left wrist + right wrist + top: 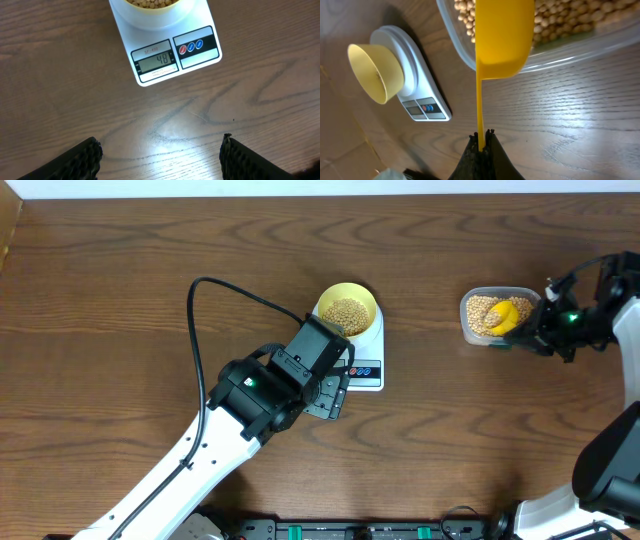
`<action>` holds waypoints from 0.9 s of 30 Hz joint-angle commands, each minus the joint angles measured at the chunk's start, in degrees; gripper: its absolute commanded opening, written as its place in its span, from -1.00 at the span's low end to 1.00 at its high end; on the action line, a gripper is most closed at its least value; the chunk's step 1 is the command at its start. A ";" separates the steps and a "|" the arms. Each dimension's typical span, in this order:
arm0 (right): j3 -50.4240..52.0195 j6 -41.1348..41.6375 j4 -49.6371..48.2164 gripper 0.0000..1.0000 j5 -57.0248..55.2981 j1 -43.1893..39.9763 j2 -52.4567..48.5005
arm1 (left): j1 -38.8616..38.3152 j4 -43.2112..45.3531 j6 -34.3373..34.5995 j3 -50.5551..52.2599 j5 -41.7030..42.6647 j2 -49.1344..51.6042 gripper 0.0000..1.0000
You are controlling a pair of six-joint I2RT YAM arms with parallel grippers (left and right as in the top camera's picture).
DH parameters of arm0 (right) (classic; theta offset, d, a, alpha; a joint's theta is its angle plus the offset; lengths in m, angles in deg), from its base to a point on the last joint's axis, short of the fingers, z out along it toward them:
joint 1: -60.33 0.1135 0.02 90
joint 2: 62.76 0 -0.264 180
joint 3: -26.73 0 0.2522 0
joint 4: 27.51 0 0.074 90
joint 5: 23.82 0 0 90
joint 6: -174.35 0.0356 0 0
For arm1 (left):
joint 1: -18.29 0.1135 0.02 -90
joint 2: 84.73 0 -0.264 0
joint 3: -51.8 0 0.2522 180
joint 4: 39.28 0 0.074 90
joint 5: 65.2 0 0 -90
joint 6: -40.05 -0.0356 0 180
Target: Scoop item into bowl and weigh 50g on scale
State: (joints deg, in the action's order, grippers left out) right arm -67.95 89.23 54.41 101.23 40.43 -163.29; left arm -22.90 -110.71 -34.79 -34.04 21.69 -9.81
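**Weighing stage, near completion.** The small round pale yellow-green bowl (348, 287) sits at the twelve o'clock end of the white rectangular digital kitchen scale (374, 340). It holds a layer of small round beige-tan beans (347, 310). In the left wrist view the grey display (156, 61) appears to read 48, so the load seems slightly short of target.

At three o'clock of the scale, well apart, stands a clear rounded-rectangular plastic tub (466, 310) with the bean supply. The right gripper (483, 136) is clenched on the handle of a yellow plastic measuring scoop (506, 316) lying in the tub; its load cannot be told. The left gripper (161, 142) hangs at seven o'clock of the scale, jaws spread, grasping nothing.

Judged remaining: a small top-up of beans and a check of the display.
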 commanded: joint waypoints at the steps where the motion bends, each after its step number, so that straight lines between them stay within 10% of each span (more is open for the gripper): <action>1: 0.04 -2.03 0.02 -0.98 3.37 -2.10 1.66 | 0.13 -0.11 -0.46 -1.11 0.07 0.22 0.57; 27: 0.04 -13.97 -0.66 -0.97 29.75 -0.70 1.66 | 0.13 -0.11 -0.46 -1.11 0.07 0.22 0.57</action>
State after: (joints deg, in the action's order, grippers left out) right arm -67.95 77.19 54.04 124.96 38.11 -163.09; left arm -22.90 -110.71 -34.79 -34.04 21.71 -9.81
